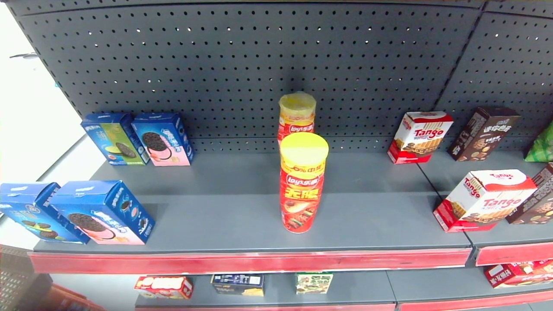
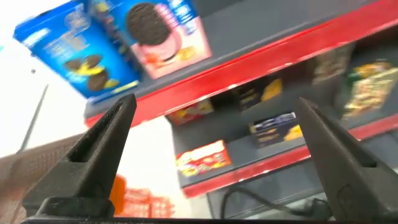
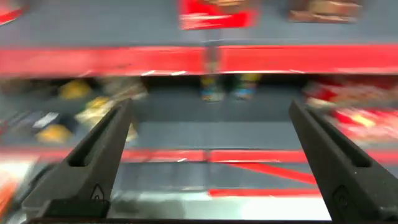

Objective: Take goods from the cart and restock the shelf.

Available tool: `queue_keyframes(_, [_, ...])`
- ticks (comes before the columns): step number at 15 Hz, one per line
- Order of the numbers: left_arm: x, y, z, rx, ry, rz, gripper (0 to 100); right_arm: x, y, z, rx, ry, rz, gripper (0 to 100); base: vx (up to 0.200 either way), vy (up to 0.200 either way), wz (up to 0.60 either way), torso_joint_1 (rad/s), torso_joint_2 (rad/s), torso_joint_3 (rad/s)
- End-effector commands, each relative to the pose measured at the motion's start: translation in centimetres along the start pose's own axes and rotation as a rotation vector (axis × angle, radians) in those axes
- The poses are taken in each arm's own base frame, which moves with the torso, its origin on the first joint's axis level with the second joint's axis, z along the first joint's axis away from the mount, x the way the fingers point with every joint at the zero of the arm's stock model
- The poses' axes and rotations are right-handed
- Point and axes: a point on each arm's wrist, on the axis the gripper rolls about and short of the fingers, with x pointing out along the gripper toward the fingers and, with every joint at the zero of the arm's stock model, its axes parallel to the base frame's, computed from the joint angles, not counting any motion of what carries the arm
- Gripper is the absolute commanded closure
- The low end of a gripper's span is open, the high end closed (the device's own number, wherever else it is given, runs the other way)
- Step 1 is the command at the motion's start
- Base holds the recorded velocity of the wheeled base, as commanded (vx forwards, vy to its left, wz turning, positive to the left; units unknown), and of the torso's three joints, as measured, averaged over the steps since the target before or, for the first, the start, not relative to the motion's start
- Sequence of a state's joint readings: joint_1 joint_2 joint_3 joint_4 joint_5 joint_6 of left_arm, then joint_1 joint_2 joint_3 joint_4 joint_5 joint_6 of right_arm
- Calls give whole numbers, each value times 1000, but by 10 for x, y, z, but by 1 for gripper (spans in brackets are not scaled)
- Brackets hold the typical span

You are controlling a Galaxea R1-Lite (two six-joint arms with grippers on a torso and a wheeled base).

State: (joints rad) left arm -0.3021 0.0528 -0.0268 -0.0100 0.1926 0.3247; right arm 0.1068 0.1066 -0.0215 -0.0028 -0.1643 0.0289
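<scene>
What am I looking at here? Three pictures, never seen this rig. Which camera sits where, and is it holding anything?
It is a wheeled robot with two arms, sent to restock a store shelf. The big picture comes from a camera on its head, looking down at the shelf. On it stand two chip cans, the front can and the back can, with blue cookie boxes to the left and wafer boxes to the right. The other two pictures come from cameras on the wrists. Each looks out between the two dark fingers of its own grasping part: the left pincer and the right pincer. Both are open and hold nothing.
</scene>
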Motion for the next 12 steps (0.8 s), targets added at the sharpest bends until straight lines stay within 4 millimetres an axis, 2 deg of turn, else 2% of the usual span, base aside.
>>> queue_keyframes(1, [1,0,1,13,24,39,0,-8,1,-3,29,-89,-133,0,0,0,0,0,0,0])
queue_keyframes(3, [1,0,0,34,31,58,0,-8,1,-3,10,-93,-137,0,0,0,0,0,0,0])
queue_keyframes(4, [1,0,0,39,31,58,0,-7,2,-2,-10,-91,-67,0,0,0,0,0,0,0])
queue_keyframes(5, [1,0,0,35,34,56,0,-6,5,-7,-30,-81,89,0,0,0,0,0,0,0])
queue_keyframes(6, [1,0,0,30,33,56,0,-6,6,-8,-37,-80,128,0,0,0,0,0,0,0])
queue_keyframes(12, [2,0,1,-3,47,67,0,-7,6,-9,-29,-76,101,0,0,0,0,0,0,0])
